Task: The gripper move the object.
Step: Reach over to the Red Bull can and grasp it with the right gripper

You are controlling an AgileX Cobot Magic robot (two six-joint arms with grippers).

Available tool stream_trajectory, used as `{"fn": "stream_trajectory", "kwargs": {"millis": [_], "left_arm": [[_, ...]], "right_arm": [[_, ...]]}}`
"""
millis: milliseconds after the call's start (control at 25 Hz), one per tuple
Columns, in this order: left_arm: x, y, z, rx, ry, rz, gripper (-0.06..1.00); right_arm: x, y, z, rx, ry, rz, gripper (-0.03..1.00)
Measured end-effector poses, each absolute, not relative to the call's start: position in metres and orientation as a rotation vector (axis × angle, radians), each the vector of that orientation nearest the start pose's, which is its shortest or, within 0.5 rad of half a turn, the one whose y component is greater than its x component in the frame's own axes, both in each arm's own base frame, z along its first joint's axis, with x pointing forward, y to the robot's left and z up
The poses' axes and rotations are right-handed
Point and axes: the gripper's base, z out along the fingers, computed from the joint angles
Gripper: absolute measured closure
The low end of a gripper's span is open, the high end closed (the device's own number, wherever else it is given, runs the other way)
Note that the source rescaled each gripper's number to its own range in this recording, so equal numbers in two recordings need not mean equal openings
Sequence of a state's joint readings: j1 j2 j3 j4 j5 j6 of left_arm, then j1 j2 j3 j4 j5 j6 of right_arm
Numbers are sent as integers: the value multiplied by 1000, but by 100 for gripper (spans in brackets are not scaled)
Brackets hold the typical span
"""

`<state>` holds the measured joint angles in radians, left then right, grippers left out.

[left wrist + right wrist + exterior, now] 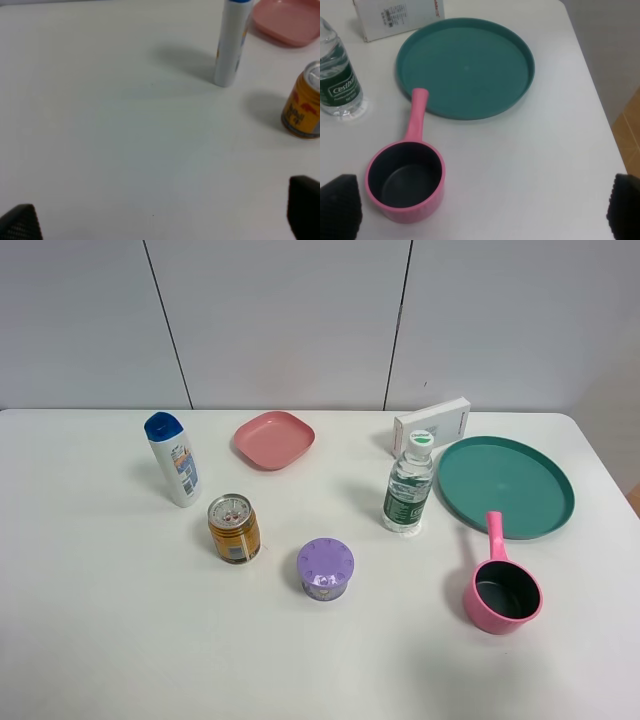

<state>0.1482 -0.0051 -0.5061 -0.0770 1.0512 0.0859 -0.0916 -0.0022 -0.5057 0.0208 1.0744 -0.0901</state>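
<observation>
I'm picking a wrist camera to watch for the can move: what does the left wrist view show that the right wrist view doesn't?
Only the left wrist view: the orange can, an upright white bottle and part of a pink dish.
Only the right wrist view: a teal tray, a pink scoop, a water bottle and a white box.
Both: the white table, and each arm's own open, empty gripper, the left gripper and the right gripper.

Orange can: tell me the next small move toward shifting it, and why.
Probably swing the left gripper toward the can: its jaws stand open and empty, and the can stands upright off to one side, near the white bottle, not yet between them.
</observation>
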Motion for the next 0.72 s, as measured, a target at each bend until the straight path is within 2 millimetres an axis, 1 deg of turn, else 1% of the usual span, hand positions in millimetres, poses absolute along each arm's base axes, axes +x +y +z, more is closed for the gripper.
{"fn": "stream_trajectory", "kwargs": {"millis": [720], "left_arm": [[-5,-7,280,-59,2021,56,-6]], "right_arm": [[-6,2,278,1,2051,-88,-3]]}}
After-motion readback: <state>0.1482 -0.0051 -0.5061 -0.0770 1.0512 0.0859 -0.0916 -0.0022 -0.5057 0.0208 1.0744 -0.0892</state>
